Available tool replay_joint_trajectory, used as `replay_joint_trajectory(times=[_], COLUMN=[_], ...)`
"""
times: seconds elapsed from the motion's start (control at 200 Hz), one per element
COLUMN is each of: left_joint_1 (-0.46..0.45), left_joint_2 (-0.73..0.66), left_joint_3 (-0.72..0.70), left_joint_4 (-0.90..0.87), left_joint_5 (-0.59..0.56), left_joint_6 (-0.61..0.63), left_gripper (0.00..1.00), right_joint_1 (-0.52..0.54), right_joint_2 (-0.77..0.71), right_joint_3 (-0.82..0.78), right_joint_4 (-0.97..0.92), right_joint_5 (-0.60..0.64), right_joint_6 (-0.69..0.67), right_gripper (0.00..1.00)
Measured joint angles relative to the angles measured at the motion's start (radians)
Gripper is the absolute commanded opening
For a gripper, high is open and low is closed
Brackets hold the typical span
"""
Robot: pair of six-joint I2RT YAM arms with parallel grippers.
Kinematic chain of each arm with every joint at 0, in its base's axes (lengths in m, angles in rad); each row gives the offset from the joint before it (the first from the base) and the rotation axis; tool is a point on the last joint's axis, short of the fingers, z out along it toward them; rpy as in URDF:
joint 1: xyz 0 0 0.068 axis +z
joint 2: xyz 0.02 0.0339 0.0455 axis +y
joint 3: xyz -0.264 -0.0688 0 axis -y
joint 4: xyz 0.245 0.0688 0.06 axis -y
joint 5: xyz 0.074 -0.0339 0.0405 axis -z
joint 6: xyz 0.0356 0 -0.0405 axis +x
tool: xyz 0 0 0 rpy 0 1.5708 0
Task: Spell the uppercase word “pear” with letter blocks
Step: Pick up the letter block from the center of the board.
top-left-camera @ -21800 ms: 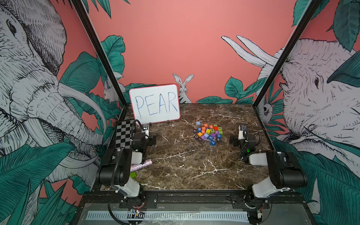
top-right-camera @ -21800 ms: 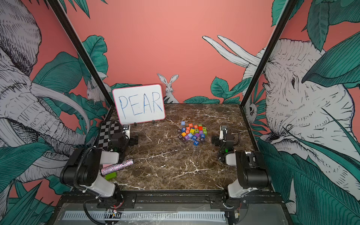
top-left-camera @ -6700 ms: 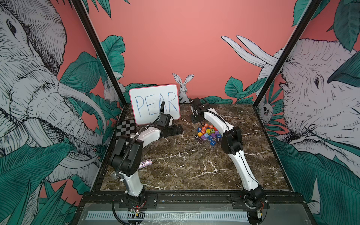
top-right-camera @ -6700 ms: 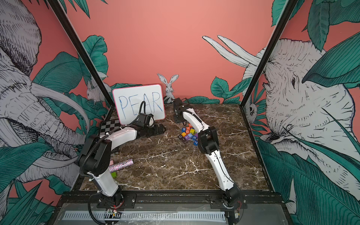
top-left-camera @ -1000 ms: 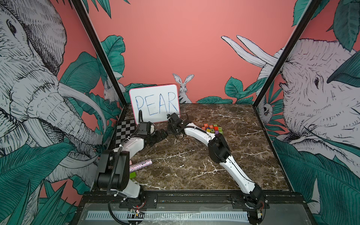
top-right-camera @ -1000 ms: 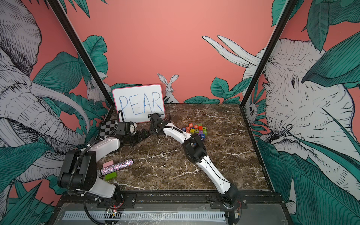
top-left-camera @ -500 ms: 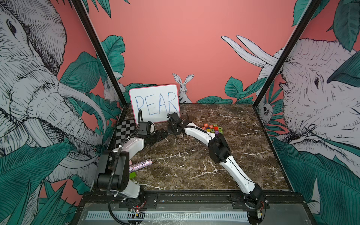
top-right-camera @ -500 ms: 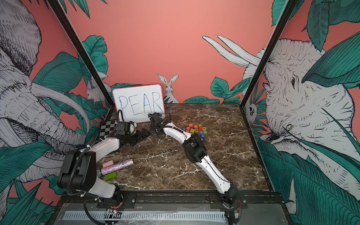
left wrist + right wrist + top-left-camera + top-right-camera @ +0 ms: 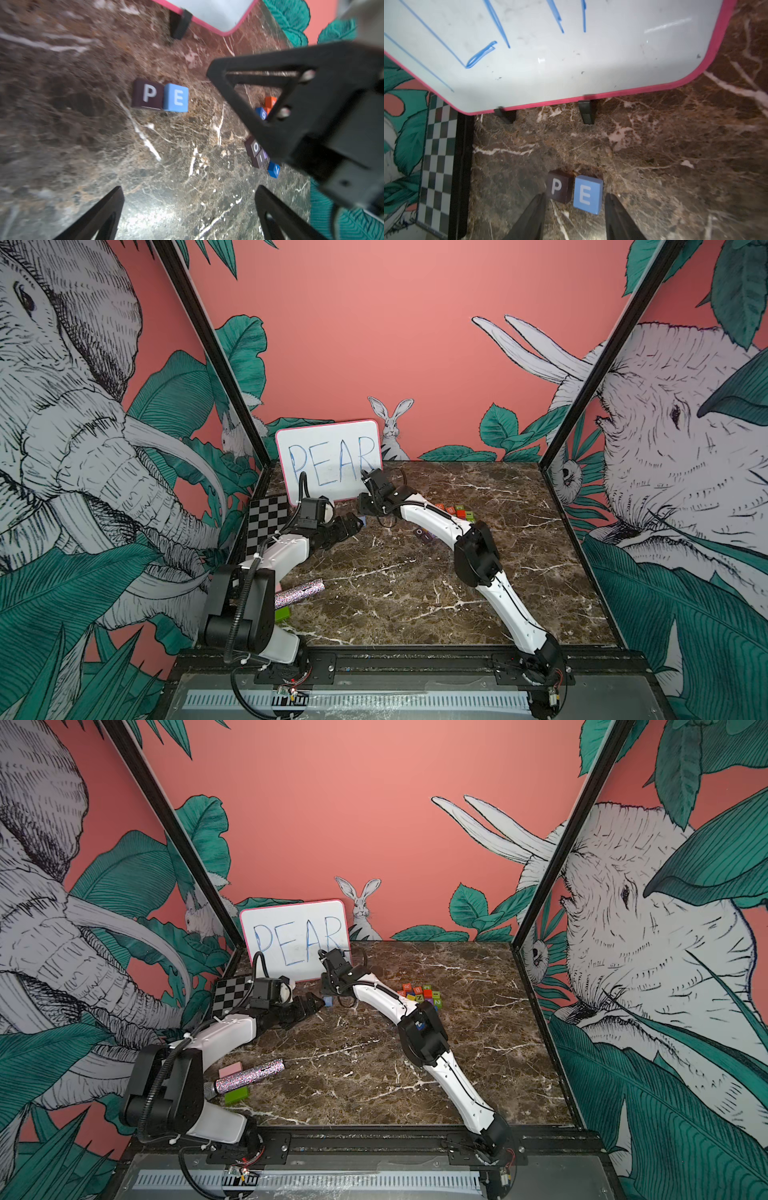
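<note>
Our right claw (image 9: 575, 218) stands parted and empty just clear of the blue E block (image 9: 587, 194), set beside the dark-brown P block (image 9: 557, 189) before the whiteboard (image 9: 571, 62), so we judge E done and next need the A block from the pile (image 9: 457, 512), our left claw (image 9: 190, 218) wide and empty.

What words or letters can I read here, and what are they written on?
"PEAR": blue handwriting on the whiteboard.
"P": dark-brown block.
"E": blue block beside it.
"O" or zero: dark block, apart from those.
Other blocks in the pile: too small or blurred to read.
</note>
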Motion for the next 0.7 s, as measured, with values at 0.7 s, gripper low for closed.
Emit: replay_joint_trajectory(times=[0.7], left_joint_1=[-0.241], left_joint_2=[0.294], left_joint_3=[0.321], left_joint_4=[0.004], left_joint_5=[-0.008], left_joint_6=[0.014], left_gripper=[0.99], right_joint_1=[-0.293], right_joint_2=[-0.426], right_joint_3=[-0.585], right_joint_4=[-0.081], right_joint_5=[0.059], right_joint_6=[-0.562], right_gripper=[0.44])
